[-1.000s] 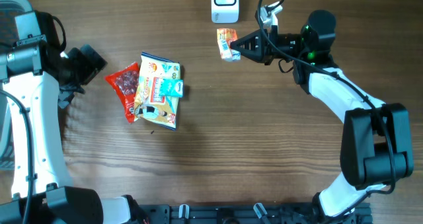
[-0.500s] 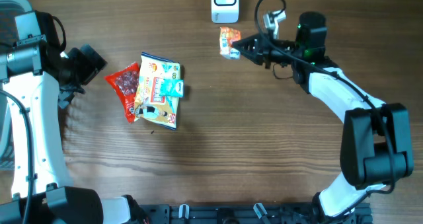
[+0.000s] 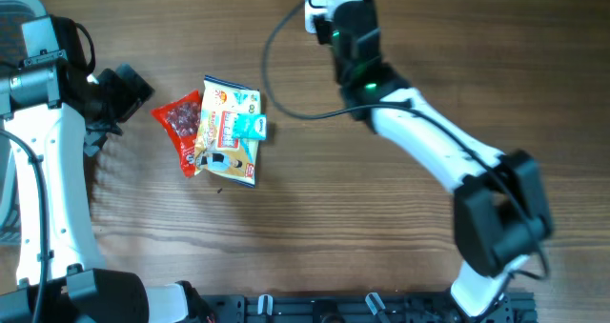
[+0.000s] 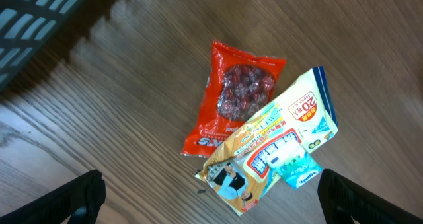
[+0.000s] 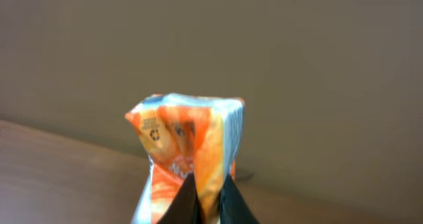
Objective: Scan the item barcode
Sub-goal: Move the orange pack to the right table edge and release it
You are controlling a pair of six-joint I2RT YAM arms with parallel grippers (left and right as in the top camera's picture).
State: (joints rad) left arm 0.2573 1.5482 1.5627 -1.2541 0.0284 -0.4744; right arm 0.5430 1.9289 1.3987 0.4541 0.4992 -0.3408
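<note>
Wood-grain bench (image 3: 381, 247) under the overhead camera; the right wrist view shows a plain grey-brown wall behind the bench edge

Right end effector (image 5: 208, 199): closed down to a narrow pinch on the orange packet (image 5: 192, 145). Both dark fingertips (image 5: 184, 201) meet at the packet's lower edge. The packet stands upright above them, its top creased, with a recycling mark on the face turned to the camera. No barcode can be made out on that face.

From overhead the packet is hidden under the right arm (image 3: 419, 142), which reaches across to the far edge of the bench. The wrist lies over the white scanner (image 3: 313, 16), only the left part of which shows.

Left end effector (image 4: 211, 187): jaws spread fully wide, nothing between them. It hangs above the bench at the left side, well apart from the scanner.

Below and just ahead of it lie the other goods: a red packet (image 4: 234, 98) flat on the bench, a yellow-and-blue packet (image 4: 277, 151) overlapping its right edge, and a small teal packet (image 4: 297, 171) on top of that one. Overhead, this group sits left of centre, with the red packet (image 3: 179, 128) nearest the left arm
</note>
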